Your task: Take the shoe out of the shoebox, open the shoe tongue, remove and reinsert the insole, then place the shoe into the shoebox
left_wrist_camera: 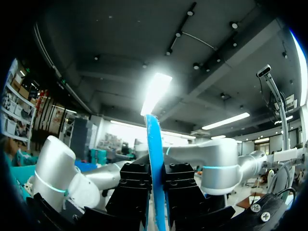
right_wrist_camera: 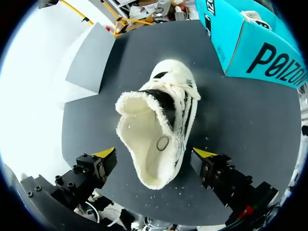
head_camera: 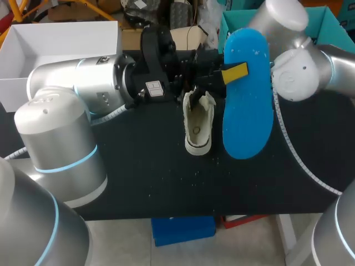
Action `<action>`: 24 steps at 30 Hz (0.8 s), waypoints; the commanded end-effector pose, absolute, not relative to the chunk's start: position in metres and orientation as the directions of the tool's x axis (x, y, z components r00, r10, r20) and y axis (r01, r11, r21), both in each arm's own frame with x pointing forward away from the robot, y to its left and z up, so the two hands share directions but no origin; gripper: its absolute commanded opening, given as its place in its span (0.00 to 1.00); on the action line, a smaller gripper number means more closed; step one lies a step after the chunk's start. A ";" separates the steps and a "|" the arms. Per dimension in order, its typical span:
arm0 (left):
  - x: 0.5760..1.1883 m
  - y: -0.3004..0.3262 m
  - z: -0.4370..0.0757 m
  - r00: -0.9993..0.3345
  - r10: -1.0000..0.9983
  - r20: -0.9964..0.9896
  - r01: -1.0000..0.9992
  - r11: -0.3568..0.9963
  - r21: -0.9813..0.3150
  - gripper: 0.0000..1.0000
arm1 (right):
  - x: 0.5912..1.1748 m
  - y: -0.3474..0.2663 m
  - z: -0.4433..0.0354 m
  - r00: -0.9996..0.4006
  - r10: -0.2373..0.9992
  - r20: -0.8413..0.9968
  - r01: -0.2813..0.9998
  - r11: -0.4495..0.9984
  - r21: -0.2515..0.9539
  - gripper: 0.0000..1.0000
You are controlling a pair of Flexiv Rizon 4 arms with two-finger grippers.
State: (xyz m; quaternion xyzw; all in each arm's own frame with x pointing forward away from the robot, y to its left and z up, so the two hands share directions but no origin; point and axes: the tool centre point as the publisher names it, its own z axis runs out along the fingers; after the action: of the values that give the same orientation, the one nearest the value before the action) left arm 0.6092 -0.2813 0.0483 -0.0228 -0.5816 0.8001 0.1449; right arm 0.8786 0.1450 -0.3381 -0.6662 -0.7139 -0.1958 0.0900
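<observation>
Head view: my left pincer [head_camera: 237, 72] is clamped on the blue insole [head_camera: 247, 105] and holds it raised, broad face up, just beside the white shoe [head_camera: 198, 124]. The insole is out, so I judge reinsertion comes next. The shoe rests sole-down on the dark bench [head_camera: 138, 177], opening upward and ready to take it. A white box [head_camera: 61, 39] sits at the bench's far left and a teal box [head_camera: 333, 22] at its far right, both well apart from the shoe. I cannot tell which is the shoebox.

Left wrist view: the insole [left_wrist_camera: 154, 144] stands edge-on, pinched from both sides between the dark fingers [left_wrist_camera: 137, 190].

Right wrist view: my right pincer [right_wrist_camera: 155, 153] hangs over the shoe [right_wrist_camera: 159, 120], spread wide and gripping nothing, likely waiting to steady it. The tongue is pulled back and the mouth gapes. The bench [right_wrist_camera: 250, 120] is speckled with pale crumbs, and the teal box [right_wrist_camera: 250, 43] lies ahead
</observation>
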 end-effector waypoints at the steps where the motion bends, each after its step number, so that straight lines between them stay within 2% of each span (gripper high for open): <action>1: 0.608 -0.284 0.048 -0.959 0.252 0.132 -0.204 -0.284 -0.937 0.00 | 0.877 0.141 -0.341 -0.108 0.881 0.461 0.986 0.035 0.164 1.00; 3: 0.608 -0.284 0.048 -0.959 0.252 0.132 -0.204 -0.284 -0.937 0.00 | 0.877 0.141 -0.341 -0.108 0.881 0.461 0.986 0.035 0.164 1.00; 10: 0.608 -0.284 0.048 -0.959 0.252 0.132 -0.204 -0.284 -0.937 0.00 | 0.874 0.126 -0.317 -0.041 0.736 0.676 0.986 -0.080 0.147 1.00; 24: 0.608 -0.284 0.048 -0.959 0.252 0.132 -0.204 -0.284 -0.937 0.00 | 0.878 0.132 -0.290 -0.036 0.538 0.842 0.993 -0.077 0.092 1.00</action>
State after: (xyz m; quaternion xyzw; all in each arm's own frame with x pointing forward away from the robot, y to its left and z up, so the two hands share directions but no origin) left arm 0.6093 -0.2813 0.0483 -0.0228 -0.5817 0.8001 0.1449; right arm 0.8747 0.1344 -0.2859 -0.6517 -0.6265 -0.3421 0.2565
